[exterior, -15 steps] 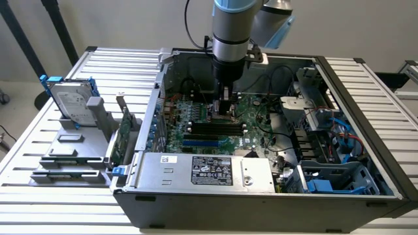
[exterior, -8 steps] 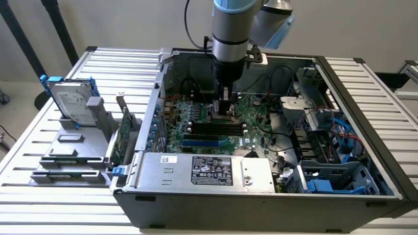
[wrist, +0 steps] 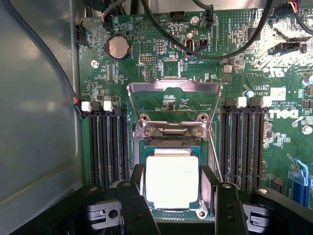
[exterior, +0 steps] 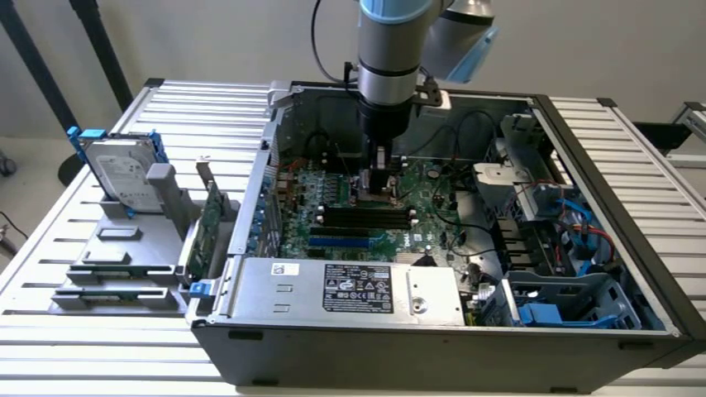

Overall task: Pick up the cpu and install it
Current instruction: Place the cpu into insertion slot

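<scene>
Arm reaches down into the open PC case, w/ the gripper low over the motherboard. In the wrist view the gripper has its jaws clenched on the cpu: black fingers press at two opposite edges. The cpu lies flat, silver top up, right at the CPU socket; whether it is fully seated I can not tell. The socket's metal load plate is flipped up, beyond the socket. RAM slots run on both sides. Hard drive and green card stand outside the case, at the exterior view's left.
</scene>
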